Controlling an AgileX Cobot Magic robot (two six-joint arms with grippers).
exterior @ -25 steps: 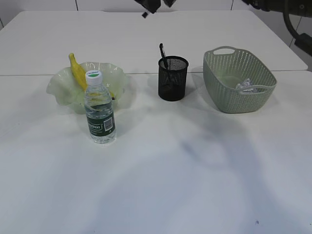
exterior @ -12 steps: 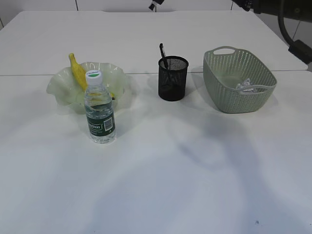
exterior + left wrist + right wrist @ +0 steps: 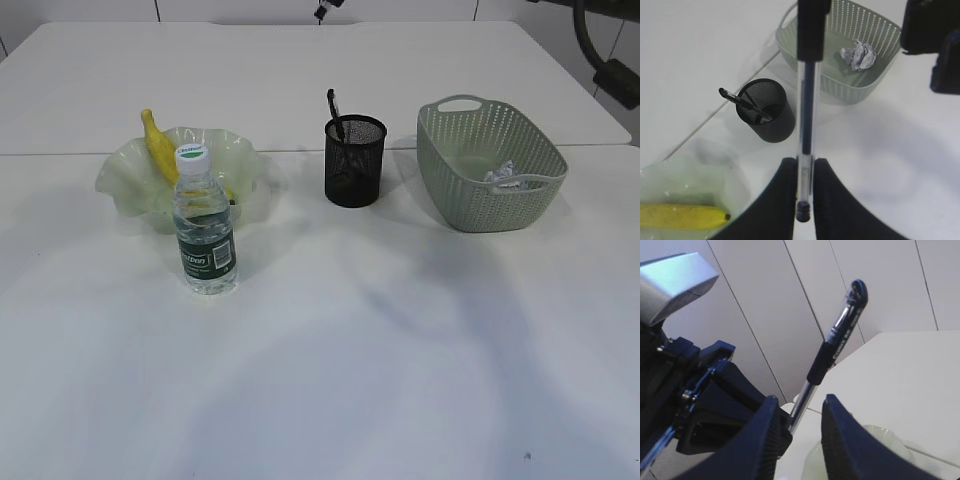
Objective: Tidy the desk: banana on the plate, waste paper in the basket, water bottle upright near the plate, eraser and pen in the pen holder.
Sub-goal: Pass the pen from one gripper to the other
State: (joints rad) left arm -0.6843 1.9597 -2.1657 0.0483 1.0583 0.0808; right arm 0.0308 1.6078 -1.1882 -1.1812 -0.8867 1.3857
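White desk below, pen pinched between left jaws

You can see white lettering on the dark green label of the water bottle, and small print on its green-and-white cap, but neither is sharp enough to read; the pen carries white print on its black part, readable in part ("Comix")

Pen holder: black wire mesh, matt. Basket: grey-green perforated plastic, matt. Plate: translucent, glossy, wavy rim. Bottle: clear plastic, shiny label. Pen: transparent glossy barrel. Waste paper: crumpled, rough. Table: smooth white, matt.
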